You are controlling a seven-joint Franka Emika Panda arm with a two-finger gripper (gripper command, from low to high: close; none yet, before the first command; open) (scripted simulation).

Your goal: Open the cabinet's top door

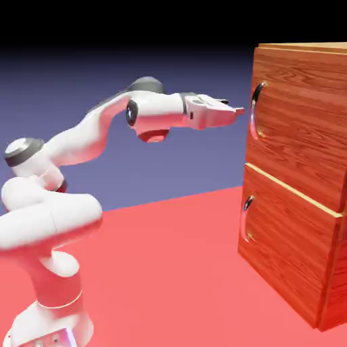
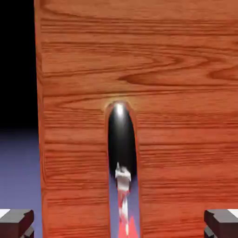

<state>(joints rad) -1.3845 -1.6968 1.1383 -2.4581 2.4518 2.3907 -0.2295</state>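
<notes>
The cabinet (image 1: 298, 196) is a tall reddish-brown wood-grain box at the exterior view's right. Its top door (image 1: 301, 129) is the larger upper panel, shut flush, with a long curved silver handle (image 1: 256, 108) near its left edge. My gripper (image 1: 237, 110) reaches level with that handle and stops a short gap to its left. In the hand view the top door (image 2: 176, 69) fills the picture and the handle (image 2: 122, 153) stands upright in the middle. The grey fingertips (image 2: 16, 222) sit far apart at the bottom corners, open, nothing between them.
Below the top door is a shorter lower panel (image 1: 288, 237) with a small metal handle (image 1: 247, 218). The cabinet stands on a red table (image 1: 176, 271). My white arm (image 1: 74, 176) rises from the lower left.
</notes>
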